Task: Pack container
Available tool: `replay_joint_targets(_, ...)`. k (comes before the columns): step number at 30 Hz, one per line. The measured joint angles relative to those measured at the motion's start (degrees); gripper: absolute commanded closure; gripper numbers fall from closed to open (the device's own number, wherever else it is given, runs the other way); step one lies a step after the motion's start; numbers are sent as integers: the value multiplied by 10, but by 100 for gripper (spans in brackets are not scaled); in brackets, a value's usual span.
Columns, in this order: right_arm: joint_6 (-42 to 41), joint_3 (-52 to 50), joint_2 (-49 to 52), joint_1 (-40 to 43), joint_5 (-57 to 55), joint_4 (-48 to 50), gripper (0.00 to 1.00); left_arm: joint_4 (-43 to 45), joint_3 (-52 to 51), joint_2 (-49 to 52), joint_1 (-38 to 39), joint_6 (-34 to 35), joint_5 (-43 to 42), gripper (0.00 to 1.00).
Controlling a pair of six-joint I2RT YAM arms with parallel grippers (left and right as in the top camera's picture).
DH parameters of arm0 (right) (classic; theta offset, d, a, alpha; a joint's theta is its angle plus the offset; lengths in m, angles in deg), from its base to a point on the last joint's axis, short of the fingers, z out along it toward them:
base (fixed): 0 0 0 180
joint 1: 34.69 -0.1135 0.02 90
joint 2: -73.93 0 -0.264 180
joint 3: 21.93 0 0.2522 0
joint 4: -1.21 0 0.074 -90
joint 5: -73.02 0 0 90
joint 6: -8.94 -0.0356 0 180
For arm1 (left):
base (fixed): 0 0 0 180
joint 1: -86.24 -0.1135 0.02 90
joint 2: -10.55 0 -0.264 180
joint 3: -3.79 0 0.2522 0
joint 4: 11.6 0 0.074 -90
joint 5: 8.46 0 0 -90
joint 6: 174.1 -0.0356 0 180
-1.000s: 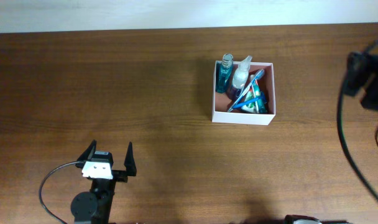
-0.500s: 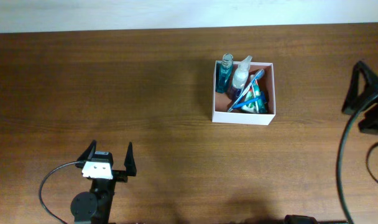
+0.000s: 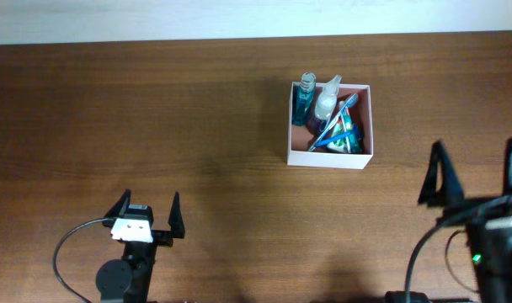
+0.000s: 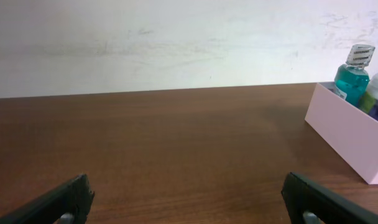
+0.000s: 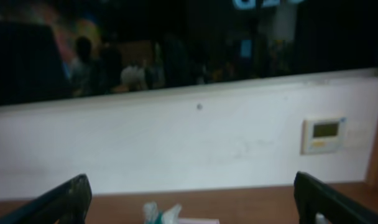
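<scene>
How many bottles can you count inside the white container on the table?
2. A teal bottle stands in the container's far left corner, and a clear white-capped bottle sits right beside it. More could be hidden beneath the toothbrushes.

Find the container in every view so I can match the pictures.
Overhead: container right of centre.
Left wrist: at the right edge, cut off by the frame.
Right wrist: bottom centre, blurred; only bottle tops clearly show.
Shared landmark: the teal bottle standing in it.
</scene>
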Motion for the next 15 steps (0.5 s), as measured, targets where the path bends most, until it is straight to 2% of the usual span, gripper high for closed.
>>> replay_joint_targets(8,7,-179,-142,-9,4,43,1,0,0,0,0,0,-1,1)
replay_joint_targets(15,9,-328,-235,-9,4,137,1,0,0,0,0,0,-1,1)
